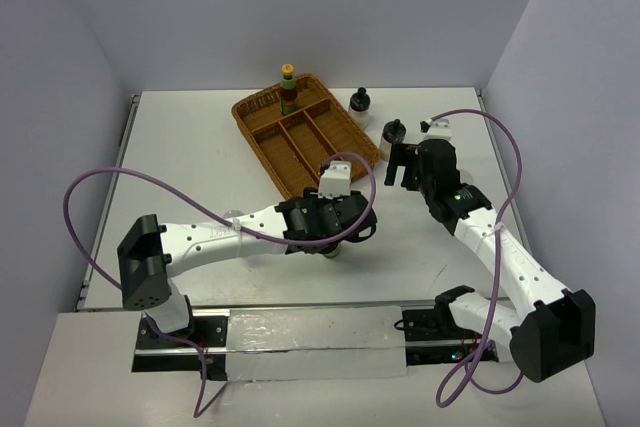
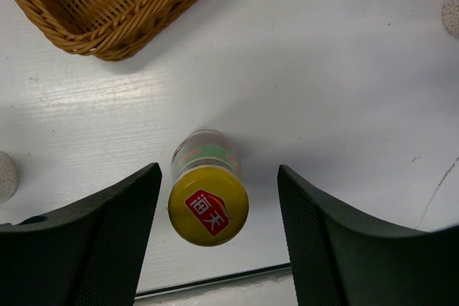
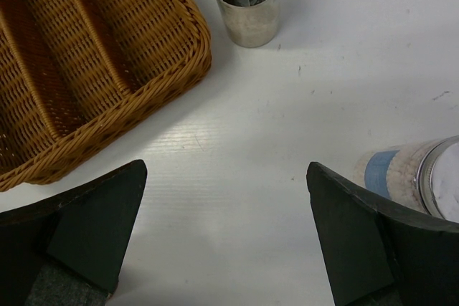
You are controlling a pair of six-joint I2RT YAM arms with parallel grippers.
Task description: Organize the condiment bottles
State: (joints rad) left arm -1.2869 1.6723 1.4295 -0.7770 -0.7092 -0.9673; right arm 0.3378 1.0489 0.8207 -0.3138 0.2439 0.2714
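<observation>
Item under attention: a slim yellow-capped bottle, standing upright on the worktop just off a corner of the wicker basket. It is judged light and rigid, with a smooth label and a narrow foot. It would likely tip if nudged from one side, or slip under a light pinch. The sound hold is square across the body just under the cap, both pads meeting it together. The left fingers stand partly open, one on each side of this bottle, with a visible gap on both sides; nothing is gripped. The right fingers are spread wide and hold nothing. A blue-labelled bottle stands just beside one of them; whether they touch cannot be determined. A black-capped bottle stands ahead of them, near the basket rim. A second yellow-capped bottle is upright in the far end of the basket.
</observation>
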